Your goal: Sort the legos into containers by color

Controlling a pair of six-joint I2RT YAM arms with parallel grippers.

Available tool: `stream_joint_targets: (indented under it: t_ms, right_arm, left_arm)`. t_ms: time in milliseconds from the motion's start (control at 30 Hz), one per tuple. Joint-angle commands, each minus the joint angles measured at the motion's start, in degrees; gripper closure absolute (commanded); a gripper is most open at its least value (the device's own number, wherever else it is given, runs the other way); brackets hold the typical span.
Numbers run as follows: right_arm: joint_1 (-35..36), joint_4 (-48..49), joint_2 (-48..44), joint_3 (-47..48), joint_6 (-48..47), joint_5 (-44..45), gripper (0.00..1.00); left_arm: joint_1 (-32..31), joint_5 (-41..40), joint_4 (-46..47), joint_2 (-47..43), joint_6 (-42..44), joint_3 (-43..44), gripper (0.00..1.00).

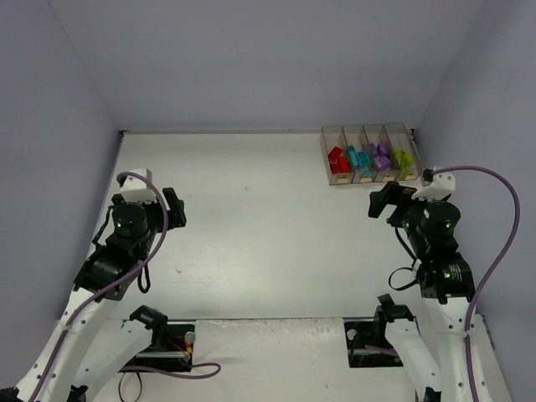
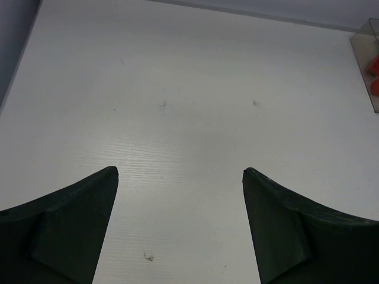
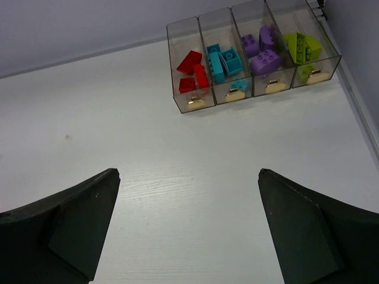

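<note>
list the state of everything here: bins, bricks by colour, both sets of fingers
containers: upright, joined in a row, one colour in each
red legos: in the leftmost bin
teal legos: in the second bin
purple legos: in the third bin
lime legos: in the rightmost bin
left fingers: open, empty, over the table
right fingers: open, empty, facing the bins

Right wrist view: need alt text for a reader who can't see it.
Four joined clear bins at the upper right hold, left to right, red legos, teal legos, purple legos and lime legos. In the foreground the right tool stands wide open and empty over the white table.
</note>
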Motion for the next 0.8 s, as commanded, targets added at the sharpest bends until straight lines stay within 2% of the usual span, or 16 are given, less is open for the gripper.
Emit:
stream_joint_targets:
  t_ms: [0, 200, 767]
  right_arm:
    - [0.31, 1.86, -0.10, -1.15, 1.20, 1.09, 0.00]
    - [0.31, 1.69, -3.26, -3.26, 1.38, 1.09, 0.00]
    - [1.97, 1.69, -3.36, -3.26, 0.14, 1.61, 0.00]
  left_arm:
    - [0.02, -0.45, 4.00, 0.61, -0.78, 0.04, 0.21]
    - [0.02, -1.33, 4.44, 0.08, -2.27, -1.89, 0.21]
    - [0.11, -1.33, 6.11, 1.05, -5.88, -3.39, 0.21]
